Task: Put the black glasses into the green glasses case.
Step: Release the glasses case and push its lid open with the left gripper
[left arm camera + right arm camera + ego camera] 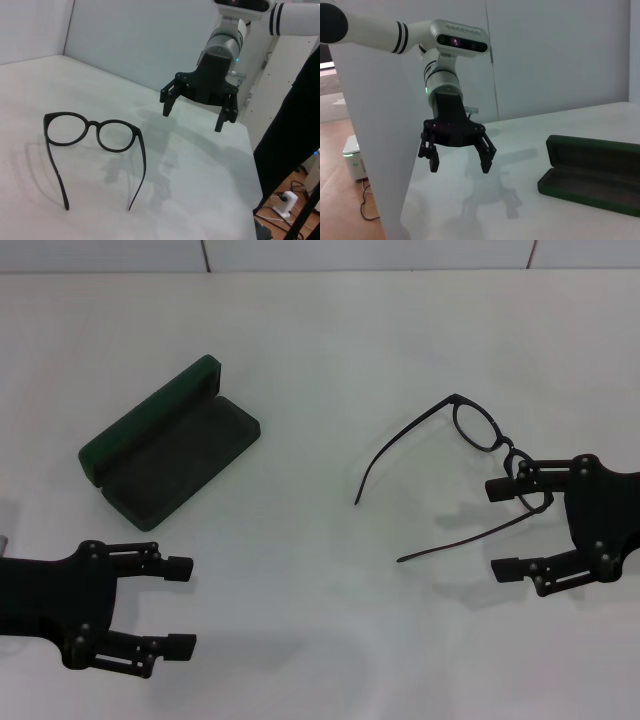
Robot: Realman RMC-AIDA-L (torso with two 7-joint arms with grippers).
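My left gripper [182, 605] sits closest to the head camera, at the near left corner of the white table [320, 330], its two fingers spread wide with nothing between them. The right wrist camera catches the same gripper [459, 161] from across the table, hanging above the surface on its white and silver arm, jaws apart and empty.

On the near right, my right gripper [505, 530] is likewise spread wide. Its upper finger [507, 487] hangs well above the near lens of the black glasses [478, 425], not touching the frame. The lower finger is clear of them. Seen from the left wrist camera, the right gripper [195, 112] hovers above the table behind the glasses [92, 134], jaws open, holding nothing.

The black glasses stand on the table right of centre, temple arms unfolded and reaching toward the middle of the table, lenses facing away from my left side.

The green glasses case [165, 445] lies open on the left half of the table, well apart from the glasses, set at a diagonal, lid raised on its far side and the dark lining exposed. The right wrist camera shows the case [592, 172] with its tray empty.
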